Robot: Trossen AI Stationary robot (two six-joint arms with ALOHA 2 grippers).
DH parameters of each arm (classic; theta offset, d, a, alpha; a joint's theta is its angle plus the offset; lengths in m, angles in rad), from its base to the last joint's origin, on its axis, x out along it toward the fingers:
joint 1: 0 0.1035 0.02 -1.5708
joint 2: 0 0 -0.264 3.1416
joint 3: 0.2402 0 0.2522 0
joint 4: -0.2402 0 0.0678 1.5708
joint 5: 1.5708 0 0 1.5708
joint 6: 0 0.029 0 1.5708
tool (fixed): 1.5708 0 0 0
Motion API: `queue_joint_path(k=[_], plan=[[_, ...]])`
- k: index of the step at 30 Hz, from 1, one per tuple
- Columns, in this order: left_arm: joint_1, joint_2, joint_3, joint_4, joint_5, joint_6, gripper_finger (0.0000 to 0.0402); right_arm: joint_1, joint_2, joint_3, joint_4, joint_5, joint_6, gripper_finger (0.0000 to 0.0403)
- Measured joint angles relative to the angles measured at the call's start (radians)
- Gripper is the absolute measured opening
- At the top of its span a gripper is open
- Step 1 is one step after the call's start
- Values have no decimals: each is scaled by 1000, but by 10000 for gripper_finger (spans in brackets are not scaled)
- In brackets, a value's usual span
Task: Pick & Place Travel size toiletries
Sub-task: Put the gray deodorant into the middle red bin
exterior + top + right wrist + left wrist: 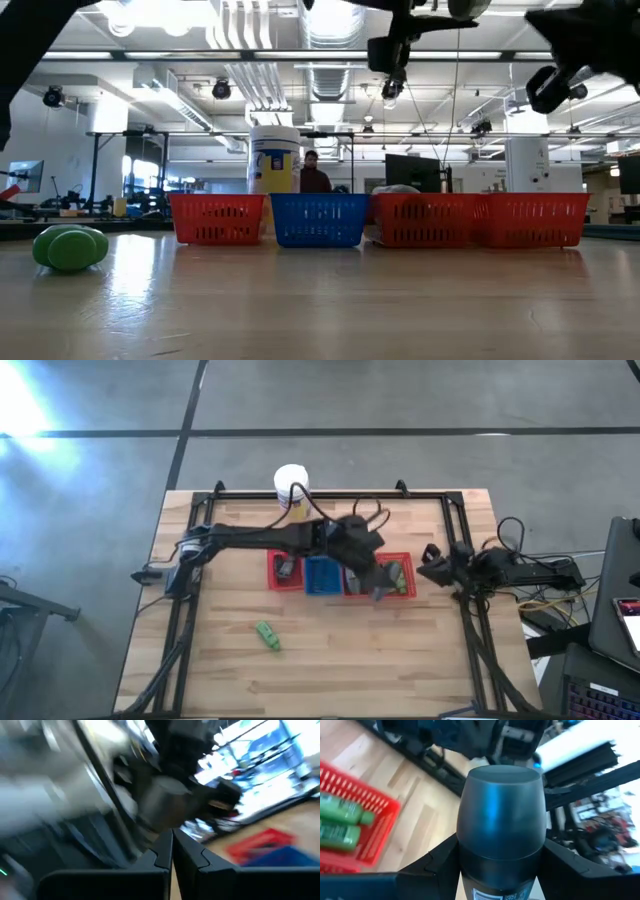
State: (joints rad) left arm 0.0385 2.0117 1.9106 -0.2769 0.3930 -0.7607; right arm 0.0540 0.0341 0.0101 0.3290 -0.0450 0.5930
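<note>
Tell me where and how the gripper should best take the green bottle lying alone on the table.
The green bottle lies on its side on bare wood, apart from the red baskets. Probably best: come straight down and close across its narrow body near the middle, fingers set crosswise to its slanted long axis. The left gripper already holds a grey bottle.

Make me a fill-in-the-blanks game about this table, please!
The left gripper holds a dark grey round-capped bottle over a ___ mesh basket.
One plastic mesh basket alone is ___.
A bright ___ small bottle lies alone on the wooden table.
Missing words: red, blue, green.
</note>
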Motion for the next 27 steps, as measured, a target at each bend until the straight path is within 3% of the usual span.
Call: queue_joint_path(k=[4,7,14,27], plan=[[47,0,0,91,113,17,212,0,-1,0,121,37,298,8],[72,0,0,155,147,26,212,-1,-1,0,172,108,298,8],[108,5,0,307,108,-36,212,0,2,0,207,122,293,8],[142,14,0,297,35,-67,212,0,17,0,192,202,428,9]])
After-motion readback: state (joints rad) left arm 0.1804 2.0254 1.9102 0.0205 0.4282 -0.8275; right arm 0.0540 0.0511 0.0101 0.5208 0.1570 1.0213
